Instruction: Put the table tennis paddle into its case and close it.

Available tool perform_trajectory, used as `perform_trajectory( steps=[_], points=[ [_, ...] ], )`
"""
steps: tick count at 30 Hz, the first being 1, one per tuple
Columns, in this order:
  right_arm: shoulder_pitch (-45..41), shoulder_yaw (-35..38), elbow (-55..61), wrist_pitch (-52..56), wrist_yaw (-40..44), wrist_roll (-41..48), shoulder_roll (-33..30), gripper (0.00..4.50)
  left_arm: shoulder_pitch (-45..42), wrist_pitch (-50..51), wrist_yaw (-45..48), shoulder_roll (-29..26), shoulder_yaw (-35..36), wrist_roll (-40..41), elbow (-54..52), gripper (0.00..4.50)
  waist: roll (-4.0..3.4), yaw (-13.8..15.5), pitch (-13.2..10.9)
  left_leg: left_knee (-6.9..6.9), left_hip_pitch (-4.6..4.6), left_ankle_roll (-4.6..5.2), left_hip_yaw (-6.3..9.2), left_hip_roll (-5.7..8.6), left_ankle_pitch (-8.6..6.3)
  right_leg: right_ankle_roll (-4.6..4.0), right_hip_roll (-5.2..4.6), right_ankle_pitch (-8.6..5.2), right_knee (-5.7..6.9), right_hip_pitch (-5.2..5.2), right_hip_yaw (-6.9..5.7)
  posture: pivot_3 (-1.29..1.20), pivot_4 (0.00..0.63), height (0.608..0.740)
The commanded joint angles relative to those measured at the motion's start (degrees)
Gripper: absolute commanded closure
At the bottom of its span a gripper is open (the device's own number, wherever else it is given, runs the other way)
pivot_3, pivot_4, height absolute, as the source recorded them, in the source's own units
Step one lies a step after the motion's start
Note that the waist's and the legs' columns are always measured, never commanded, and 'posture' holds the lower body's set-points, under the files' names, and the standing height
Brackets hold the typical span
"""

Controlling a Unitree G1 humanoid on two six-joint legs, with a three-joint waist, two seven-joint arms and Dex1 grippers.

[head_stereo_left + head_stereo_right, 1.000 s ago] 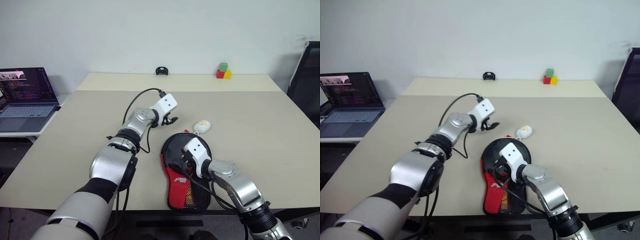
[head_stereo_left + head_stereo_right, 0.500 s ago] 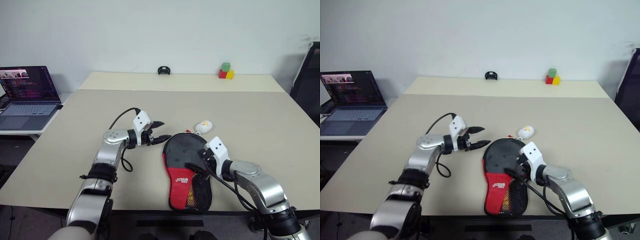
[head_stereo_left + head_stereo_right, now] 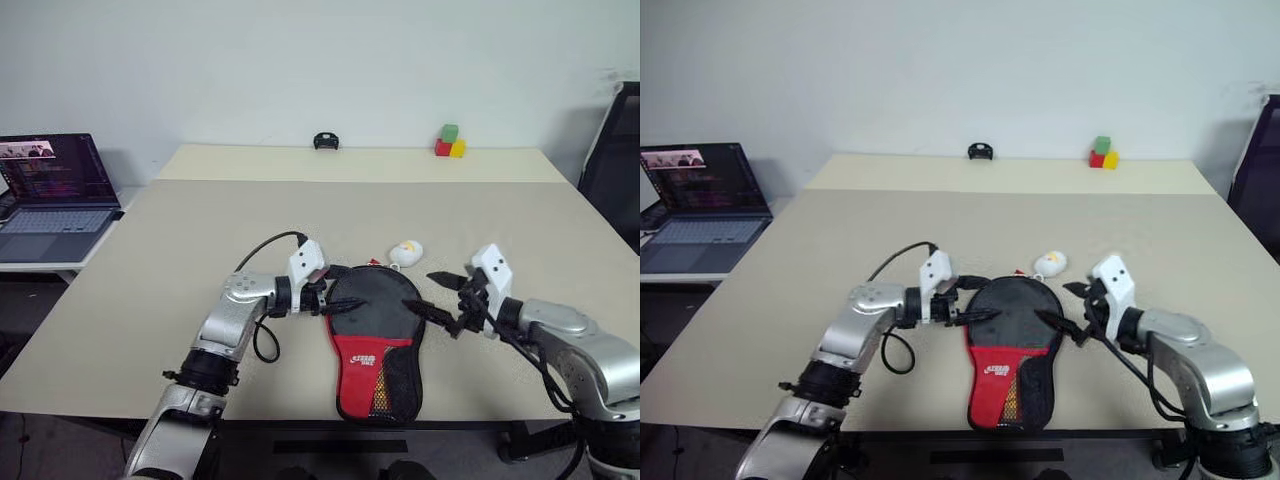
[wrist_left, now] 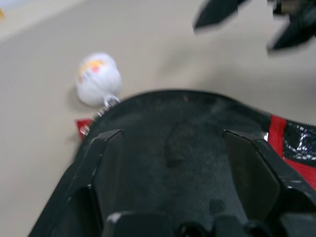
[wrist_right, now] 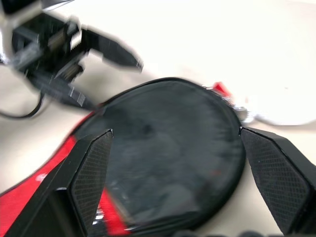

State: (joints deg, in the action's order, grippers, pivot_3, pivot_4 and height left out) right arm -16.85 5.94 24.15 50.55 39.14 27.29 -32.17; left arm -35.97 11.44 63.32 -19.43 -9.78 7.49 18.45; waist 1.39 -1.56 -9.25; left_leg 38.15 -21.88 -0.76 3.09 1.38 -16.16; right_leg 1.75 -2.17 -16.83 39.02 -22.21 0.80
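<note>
The case (image 3: 372, 335) is lying flat near the front edge of the table (image 3: 560, 230), its round black end pointing toward twelve o'clock and its red panel with white lettering and mesh toward six o'clock. We are not seeing the table tennis paddle as a separate thing; whether it is sitting inside the case we cannot tell. We are looking at the left gripper (image 3: 333, 300) at the case's nine o'clock side, its two black fingers spread wide and reaching across the rim of the round end, with nothing pinched between them; whether they are touching the fabric we cannot tell. We are seeing the right gripper (image 3: 440, 297) at the case's three o'clock side, its fingers also standing wide apart, the lower one pointing at the case's edge and the upper one apart from it, holding nothing. A small white charm (image 3: 405, 253) with a yellow mark is resting just beyond the case at about one o'clock, joined to it by a small ring. Far back on the table, coloured blocks (image 3: 447, 142) are sitting at about one o'clock and a small black object (image 3: 323, 141) at twelve. A laptop (image 3: 52, 195) is standing open on a side surface at ten o'clock.
</note>
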Motion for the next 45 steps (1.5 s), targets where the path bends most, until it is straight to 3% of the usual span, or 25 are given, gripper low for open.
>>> perform_trajectory(
  steps=[1, 7, 14, 19, 26, 36, 45],
  points=[
    [-0.98, 1.04, 0.60, -0.92, -0.85, 1.13, -0.16, 0.00, -3.51, -3.55, 0.33, 1.13, -1.76, -1.01, 2.83, 0.03, 0.00, 0.02, -0.01, 0.00, -0.02, 0.00, 0.00, 0.00, 0.00, 0.00, 0.00, 0.00, -0.01, -0.01, 0.00, 0.00, 0.150, 0.740],
    [-0.02, 0.44, 0.88, -1.59, -2.46, 0.84, 0.12, 0.00, -6.48, -11.27, -2.01, 3.51, -4.79, -5.14, 9.75, 0.03, 0.01, 0.08, -0.01, 0.00, -0.05, 0.00, -0.03, 0.01, 0.00, 0.00, -0.01, 0.00, -0.05, -0.01, 0.02, 0.00, 0.150, 0.740],
    [-1.28, 0.74, -1.27, -3.12, -4.44, -0.18, -0.10, 0.00, -4.93, -13.34, 1.10, 4.40, -7.96, -5.73, 10.41, 0.03, 0.00, 0.04, -0.01, -0.02, -0.04, 0.00, -0.04, 0.00, 0.00, 0.00, -0.01, 0.00, -0.05, -0.02, 0.03, 0.00, 0.150, 0.740],
    [-11.04, 0.52, -11.13, -4.73, -6.87, -1.75, 1.57, 0.00, -3.69, -13.09, 0.96, 3.95, -7.92, -5.74, 11.24, 0.03, -0.06, -0.25, -0.05, -0.01, 0.01, 0.01, -0.10, 0.00, 0.00, 0.00, 0.00, 0.00, 0.01, -0.03, 0.07, 0.00, 0.150, 0.740],
    [-25.88, -2.93, -34.28, -11.52, -7.83, -7.04, 6.63, 0.00, -2.56, -12.57, 0.47, 3.98, -7.95, -5.69, 10.24, 0.03, -0.08, -0.22, -0.04, -0.01, 0.01, 0.01, -0.12, -0.01, 0.01, -0.01, 0.00, 0.00, -0.02, -0.03, 0.08, 0.00, 0.150, 0.740],
    [-41.68, -5.68, -76.01, -33.16, -8.33, -17.67, 13.17, 0.00, -0.26, -10.37, -1.04, 2.79, -7.83, -5.66, 5.83, 0.03, -0.10, -0.32, -0.06, -0.06, 0.00, 0.01, -0.18, -0.02, 0.01, -0.02, -0.01, 0.01, -0.04, -0.09, 0.14, 0.00, 0.150, 0.740],
    [-46.35, -4.32, -90.56, -39.09, -9.45, -20.45, 16.67, 0.00, 1.14, -8.76, -1.87, 1.72, -7.81, -5.42, 3.26, 0.03, -0.14, -0.43, -0.07, -0.07, 0.00, 0.00, -0.20, -0.04, 0.01, -0.02, -0.02, 0.01, -0.02, -0.10, 0.16, 0.00, 0.150, 0.740]
  ],
)
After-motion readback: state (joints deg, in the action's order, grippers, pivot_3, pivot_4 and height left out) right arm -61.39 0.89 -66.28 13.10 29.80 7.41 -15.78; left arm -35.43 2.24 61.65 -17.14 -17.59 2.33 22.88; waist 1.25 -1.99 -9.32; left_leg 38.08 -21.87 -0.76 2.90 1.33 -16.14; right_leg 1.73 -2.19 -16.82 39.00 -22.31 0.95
